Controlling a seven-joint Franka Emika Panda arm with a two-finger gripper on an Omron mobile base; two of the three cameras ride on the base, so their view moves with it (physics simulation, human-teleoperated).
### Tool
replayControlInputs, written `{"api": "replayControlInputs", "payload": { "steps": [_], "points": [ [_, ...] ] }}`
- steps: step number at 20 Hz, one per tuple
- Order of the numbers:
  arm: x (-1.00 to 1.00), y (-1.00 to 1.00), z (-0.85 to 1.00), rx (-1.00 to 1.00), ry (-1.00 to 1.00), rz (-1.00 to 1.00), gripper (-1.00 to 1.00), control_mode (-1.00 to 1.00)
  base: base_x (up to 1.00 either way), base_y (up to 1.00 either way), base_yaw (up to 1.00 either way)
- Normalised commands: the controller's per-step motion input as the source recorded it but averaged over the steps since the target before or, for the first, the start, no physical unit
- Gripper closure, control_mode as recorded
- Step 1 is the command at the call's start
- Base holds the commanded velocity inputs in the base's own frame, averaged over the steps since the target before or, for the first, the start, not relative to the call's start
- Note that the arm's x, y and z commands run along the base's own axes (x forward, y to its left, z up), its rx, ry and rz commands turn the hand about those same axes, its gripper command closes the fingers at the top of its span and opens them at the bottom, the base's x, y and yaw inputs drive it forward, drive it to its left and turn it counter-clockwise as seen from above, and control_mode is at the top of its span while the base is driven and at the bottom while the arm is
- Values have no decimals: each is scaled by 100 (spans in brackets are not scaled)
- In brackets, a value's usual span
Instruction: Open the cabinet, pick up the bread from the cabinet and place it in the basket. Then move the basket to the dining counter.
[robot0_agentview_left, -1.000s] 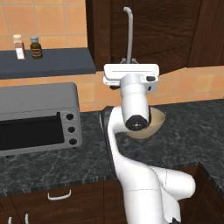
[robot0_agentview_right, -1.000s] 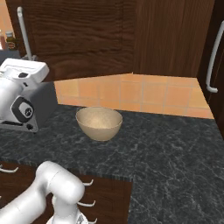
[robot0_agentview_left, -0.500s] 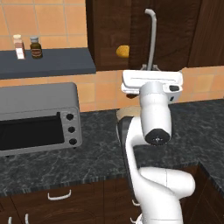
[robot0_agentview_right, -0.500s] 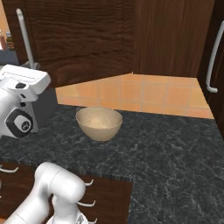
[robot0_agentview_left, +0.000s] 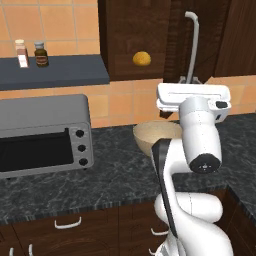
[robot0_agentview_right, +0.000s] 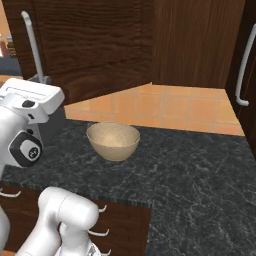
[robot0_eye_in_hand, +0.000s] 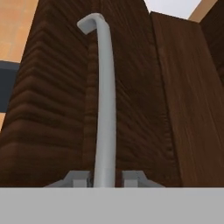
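At the cabinet (robot0_agentview_left: 145, 35): gripper (robot0_eye_in_hand: 105, 178) clamped on the handle (robot0_eye_in_hand: 106, 100).
Door swung partly out; bread (robot0_agentview_left: 142, 58) sits inside, basket (robot0_agentview_right: 113, 141) on the worktop below.

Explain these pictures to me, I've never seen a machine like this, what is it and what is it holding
It is a white robot arm on a rolling base, in a computer-drawn kitchen. Two pictures look from behind the arm, left and right; the third looks from a camera on its hand. The gripper is shut on the lower end of the silver handle of a dark cabinet door, which stands partly open. Inside sits a small orange bun. On the black counter are a tan bowl-shaped basket and a toaster oven. Two small bottles stand on a shelf.
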Motion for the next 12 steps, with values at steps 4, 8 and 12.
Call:
{"api": "replayControlInputs", "payload": {
  "steps": [4, 8, 12],
  "points": [
    [-40, 0, 0, 0, 3, 0, -100, -100, 0, 0, 0],
    [-48, 17, 0, 0, 0, 1, -100, -100, 0, 0, 0],
    [-65, 67, 0, -2, 1, 2, -100, -100, 0, 0, 0]
  ]
}}
